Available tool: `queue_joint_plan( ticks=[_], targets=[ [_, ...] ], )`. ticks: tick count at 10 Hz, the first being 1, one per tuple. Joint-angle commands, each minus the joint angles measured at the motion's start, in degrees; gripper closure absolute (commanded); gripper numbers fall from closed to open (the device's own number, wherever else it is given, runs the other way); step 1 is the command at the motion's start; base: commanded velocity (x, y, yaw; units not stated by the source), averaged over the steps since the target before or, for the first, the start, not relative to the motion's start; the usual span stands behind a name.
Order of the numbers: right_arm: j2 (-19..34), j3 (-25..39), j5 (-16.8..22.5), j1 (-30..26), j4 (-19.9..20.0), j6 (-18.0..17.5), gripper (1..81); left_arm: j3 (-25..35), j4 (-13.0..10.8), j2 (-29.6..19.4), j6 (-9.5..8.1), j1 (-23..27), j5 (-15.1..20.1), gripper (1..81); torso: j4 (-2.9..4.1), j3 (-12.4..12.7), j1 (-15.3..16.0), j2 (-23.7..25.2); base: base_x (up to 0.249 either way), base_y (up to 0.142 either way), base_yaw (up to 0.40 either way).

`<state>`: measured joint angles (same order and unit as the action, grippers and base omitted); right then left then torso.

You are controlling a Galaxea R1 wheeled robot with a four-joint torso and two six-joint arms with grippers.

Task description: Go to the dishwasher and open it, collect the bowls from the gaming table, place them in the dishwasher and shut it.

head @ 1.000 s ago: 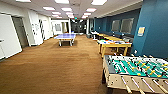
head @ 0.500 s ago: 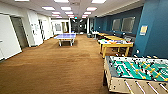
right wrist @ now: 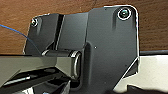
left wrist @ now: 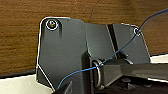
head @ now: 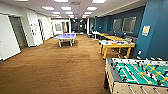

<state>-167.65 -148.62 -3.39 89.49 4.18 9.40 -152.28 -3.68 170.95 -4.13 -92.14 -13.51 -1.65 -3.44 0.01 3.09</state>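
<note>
Wide carpeted games hall, brown carpet [head: 57,67] running from the near edge to the far doors, teal wall [head: 155,32] along the right side. Nearest, at the right, a table-football table [head: 140,75] with green field and rods. Beyond it, against the teal wall, the gaming table [head: 116,45]: long, yellow-edged, white-topped bench carrying bright scattered colours along its top. Probably game sheets and the bowls, though too blurred to pick out any single bowl. Further benches lined up behind it toward the far end. Out in the middle of the hall, well apart from the gaming table, a blue table-tennis table [head: 65,36].

Both wrist views: dark robot plate over brown carpet and a pale strip, a thin blue cable [left wrist: 120,52] crossing the left one. Cannot tell whether either hand is apart or together.

Judged progress: driving stage, gaming table ahead and not yet reached. No bowl visibly carried. State of the dishwasher unknowable from here. Collecting, loading and closing apparently all left to do.
</note>
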Motion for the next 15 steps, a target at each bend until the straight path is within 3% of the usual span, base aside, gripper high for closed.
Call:
queue_joint_plan(
  ticks=[1, 7, 15],
  targets=[
    [0.2, 0.4, 3.0, -2.8, -0.4, 0.2, 1.0, 0.0, -0.2, -0.5, 0.18, 2.2, 2.5, 1.0, 0.00, 0.0, 0.0, 0.0, 0.184, 0.000, 0.000],
    [0.2, 0.4, 3.0, -2.7, -0.4, 0.2, 1.0, 0.0, -0.2, -0.5, 0.18, 2.2, 2.5, 1.0, 0.00, 0.0, 0.0, 0.0, 0.184, 0.070, 0.000],
    [0.2, 0.4, 3.0, -2.8, -0.4, 0.2, 1.0, 0.0, -0.2, -0.4, 0.27, 2.2, 2.5, 1.0, 0.00, 0.0, 0.0, 0.0, 0.191, 0.000, 0.000]
  ],
)
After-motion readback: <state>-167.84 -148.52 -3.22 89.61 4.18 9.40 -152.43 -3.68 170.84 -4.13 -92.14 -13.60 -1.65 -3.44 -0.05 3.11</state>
